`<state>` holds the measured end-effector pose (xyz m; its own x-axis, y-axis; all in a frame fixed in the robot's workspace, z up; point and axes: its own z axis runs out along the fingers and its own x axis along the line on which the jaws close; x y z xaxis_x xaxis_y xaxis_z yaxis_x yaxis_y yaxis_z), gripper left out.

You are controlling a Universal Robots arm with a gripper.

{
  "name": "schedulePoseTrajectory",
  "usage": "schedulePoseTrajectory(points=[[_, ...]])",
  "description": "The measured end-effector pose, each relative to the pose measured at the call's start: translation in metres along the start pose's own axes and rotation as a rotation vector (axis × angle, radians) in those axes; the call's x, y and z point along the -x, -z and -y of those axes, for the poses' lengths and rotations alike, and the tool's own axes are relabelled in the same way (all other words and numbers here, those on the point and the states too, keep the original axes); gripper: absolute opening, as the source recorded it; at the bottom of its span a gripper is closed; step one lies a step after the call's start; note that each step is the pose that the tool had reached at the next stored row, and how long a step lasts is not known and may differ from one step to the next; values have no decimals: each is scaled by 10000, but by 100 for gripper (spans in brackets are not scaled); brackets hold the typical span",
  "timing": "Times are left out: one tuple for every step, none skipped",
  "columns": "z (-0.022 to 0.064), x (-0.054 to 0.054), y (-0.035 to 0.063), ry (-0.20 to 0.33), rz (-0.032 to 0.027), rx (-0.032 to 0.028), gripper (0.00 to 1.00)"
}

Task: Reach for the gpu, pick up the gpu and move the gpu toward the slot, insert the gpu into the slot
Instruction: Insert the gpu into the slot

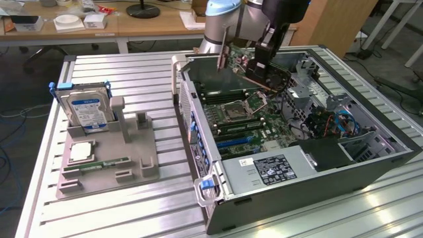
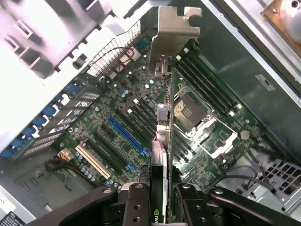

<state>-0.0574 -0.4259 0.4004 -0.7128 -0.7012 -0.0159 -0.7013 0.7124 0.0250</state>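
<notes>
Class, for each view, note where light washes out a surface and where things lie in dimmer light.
Exterior view: glare streaks the aluminium table at the view's lower right, while the near side of the computer case looks dark. Wrist view: a pale metal panel is washed out white, the bracket of the gpu held in the gripper gleams, and the motherboard lies dimmer.

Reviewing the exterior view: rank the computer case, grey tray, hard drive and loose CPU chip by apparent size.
1. computer case
2. grey tray
3. hard drive
4. CPU chip
The drive and the chip both sit on the tray, so camera distance does not change their order.
</notes>
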Motion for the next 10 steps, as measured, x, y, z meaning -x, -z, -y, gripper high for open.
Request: schedulePoseTrajectory(points=[[0,0,0,98,-3,2,27],[1,0,0,192,-6,3,27],[1,-1,0,311,-8,5,27],[1,-1,0,432,-11,7,27],[1,-1,0,552,-15,9,27],[1,-1,0,678,-17,11,27],[1,-1,0,800,-20,13,27],[1,-1,0,914,-23,15,27],[1,-1,0,1028,-26,17,27],[2,-2,0,1144,-29,19,27]])
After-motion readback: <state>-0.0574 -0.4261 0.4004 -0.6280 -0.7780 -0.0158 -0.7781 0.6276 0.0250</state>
